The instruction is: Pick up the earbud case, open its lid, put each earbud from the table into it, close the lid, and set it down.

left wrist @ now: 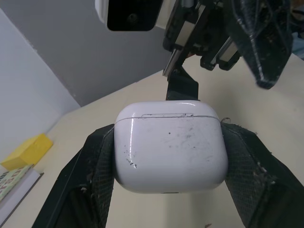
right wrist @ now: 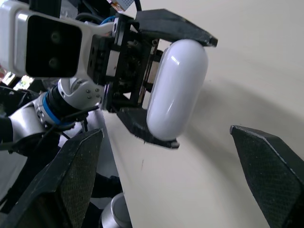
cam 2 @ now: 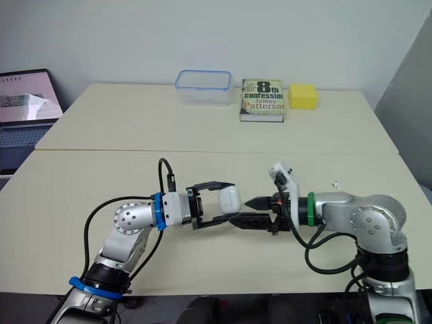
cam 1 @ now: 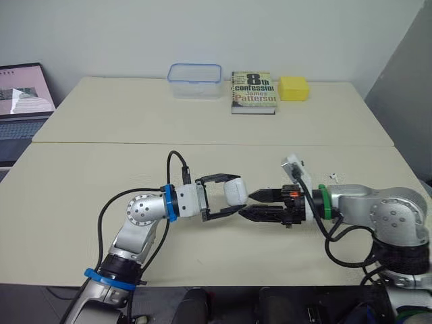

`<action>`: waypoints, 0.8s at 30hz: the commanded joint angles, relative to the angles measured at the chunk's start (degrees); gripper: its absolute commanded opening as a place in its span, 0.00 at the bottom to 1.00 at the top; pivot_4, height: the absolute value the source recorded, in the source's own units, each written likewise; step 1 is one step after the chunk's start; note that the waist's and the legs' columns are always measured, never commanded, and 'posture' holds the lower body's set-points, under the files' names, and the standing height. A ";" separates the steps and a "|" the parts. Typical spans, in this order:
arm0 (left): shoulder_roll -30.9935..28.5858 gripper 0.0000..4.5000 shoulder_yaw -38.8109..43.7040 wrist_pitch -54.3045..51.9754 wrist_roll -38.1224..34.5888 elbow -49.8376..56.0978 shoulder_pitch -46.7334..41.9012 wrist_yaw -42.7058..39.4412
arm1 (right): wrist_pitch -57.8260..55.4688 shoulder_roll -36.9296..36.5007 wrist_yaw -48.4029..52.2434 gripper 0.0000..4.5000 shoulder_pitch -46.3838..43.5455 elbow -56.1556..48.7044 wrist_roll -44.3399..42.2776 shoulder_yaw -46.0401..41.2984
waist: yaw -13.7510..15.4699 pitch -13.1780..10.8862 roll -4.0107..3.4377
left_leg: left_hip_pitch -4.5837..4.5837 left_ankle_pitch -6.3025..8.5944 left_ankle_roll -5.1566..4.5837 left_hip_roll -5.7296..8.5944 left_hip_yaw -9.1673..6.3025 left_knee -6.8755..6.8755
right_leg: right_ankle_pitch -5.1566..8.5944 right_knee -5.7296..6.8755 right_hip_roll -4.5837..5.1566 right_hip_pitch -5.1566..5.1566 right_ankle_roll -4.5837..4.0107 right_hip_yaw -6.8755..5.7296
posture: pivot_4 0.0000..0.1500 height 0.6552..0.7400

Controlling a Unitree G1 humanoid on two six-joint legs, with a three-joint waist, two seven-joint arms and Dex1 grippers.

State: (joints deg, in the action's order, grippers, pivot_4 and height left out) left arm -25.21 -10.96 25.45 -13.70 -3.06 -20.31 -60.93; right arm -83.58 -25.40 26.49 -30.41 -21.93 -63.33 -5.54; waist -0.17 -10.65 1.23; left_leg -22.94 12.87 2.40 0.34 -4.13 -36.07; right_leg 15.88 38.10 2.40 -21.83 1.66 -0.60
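Observation:
The white earbud case [left wrist: 171, 142] hangs well above the near table, clamped between the two black fingers of my left gripper [cam 1: 235, 194]. Its lid is down, with the seam line showing near the top. My right gripper [cam 1: 246, 204] points at the case from the right, its tips a little short of it and its fingers [right wrist: 270, 171] spread wide with nothing between them. A tiny white item [cam 1: 331, 177], possibly an earbud, lies on the table beyond my right arm.
On the far table stand a clear plastic container [cam 1: 195, 79], a paperback book [cam 1: 254, 91] and a yellow block [cam 1: 293, 88]. An open laptop [cam 1: 23, 101] sits off the far left. A seam [cam 1: 202, 143] joins the two tables.

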 commanded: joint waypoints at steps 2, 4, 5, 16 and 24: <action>0.36 0.62 -0.64 2.49 0.13 1.30 0.31 -0.21 | -1.99 2.66 -2.35 1.00 -1.49 1.93 -3.39 -1.55 | -0.01 0.00 0.00 | 0.01 0.00 0.00 0.00 -0.01 0.00 | 0.00 0.01 -0.06 0.00 0.00 -0.01 | 1.00 0.99; 0.52 0.62 -0.79 2.81 0.39 1.46 0.64 0.12 | -2.31 3.78 -3.03 1.00 -1.94 3.11 -4.02 -1.68 | -0.04 0.00 -0.01 | 0.01 0.00 0.00 0.00 -0.01 0.00 | 0.00 0.01 -0.10 0.00 0.00 0.00 | 1.00 0.99; 0.60 0.62 -0.87 3.08 0.56 1.49 0.75 0.22 | -2.47 4.21 -3.36 1.00 -2.13 3.59 -4.35 -1.80 | -0.08 0.00 -0.01 | 0.02 0.00 0.00 0.00 -0.01 0.00 | 0.00 0.02 -0.12 0.00 0.00 0.00 | 1.00 0.99; 1.12 0.62 -1.32 3.86 1.07 1.38 1.52 1.37 | -3.50 4.60 -4.00 0.91 -3.32 6.00 -6.00 -1.64 | -0.17 0.00 -0.02 | 0.01 0.00 0.00 -0.01 -0.02 0.01 | 0.00 0.03 -0.19 -0.04 0.00 -0.01 | 1.00 0.99; 1.36 0.62 -1.22 4.37 1.19 0.66 1.11 1.60 | -2.80 4.55 -4.30 0.32 -3.30 6.69 -4.87 -0.37 | -0.18 0.00 -0.02 | 0.01 0.00 0.00 -0.01 -0.02 0.02 | 0.00 0.03 -0.21 -0.05 0.00 -0.01 | 1.00 0.99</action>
State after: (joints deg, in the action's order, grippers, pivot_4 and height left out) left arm -24.25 -12.27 28.64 -12.46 -3.04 -18.60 -59.93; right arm -86.84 -21.07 22.02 -32.75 -14.75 -67.60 -5.45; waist -0.35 -10.65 1.21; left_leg -22.93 12.87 2.40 0.33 -4.16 -36.05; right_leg 15.88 38.13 2.18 -21.88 1.66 -0.61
